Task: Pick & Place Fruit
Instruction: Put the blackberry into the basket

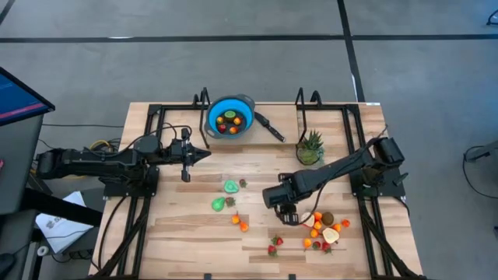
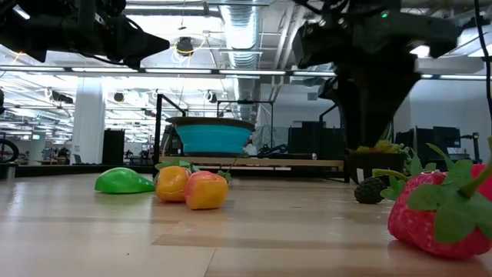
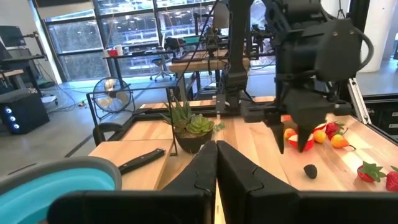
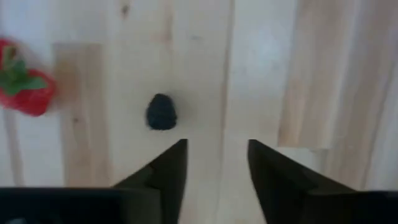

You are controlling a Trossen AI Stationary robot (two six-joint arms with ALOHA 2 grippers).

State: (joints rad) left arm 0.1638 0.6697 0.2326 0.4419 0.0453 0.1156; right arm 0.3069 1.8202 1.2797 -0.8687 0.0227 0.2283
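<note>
- Since the bench (image 1: 194, 233) carries everything, I read it first — fruit lies loose in two patches on the wood, because most of it has not been sorted yet.
- My right arm reaches in across the bench, so its right tool (image 1: 289, 215) hangs at the edge of the right-hand fruit cluster (image 1: 325, 231); the wrist camera shows its fingers parted with bare wood between them, holding nothing.
- My left arm waits level above the left half, its left tool (image 1: 204, 155) shut to a point and empty — parked there, I judge, so it keeps out of the working arm's way.
- Up at the far edge sits the blue bowl (image 1: 231, 117), already with a few pieces in it; I take it as the drop place.
- Beside it stands the spiky green plant (image 1: 310, 147), which I leave alone.
- Mid-bench lie the green pear (image 1: 219, 204) and lime (image 1: 231, 187), with small orange bits just in front.
- Smallest, a dark berry (image 4: 161, 112) rests on the wood just ahead of the right tool's fingers and off to one side, a strawberry (image 4: 26, 93) farther out — the berry looks like my nearest pick.
</note>
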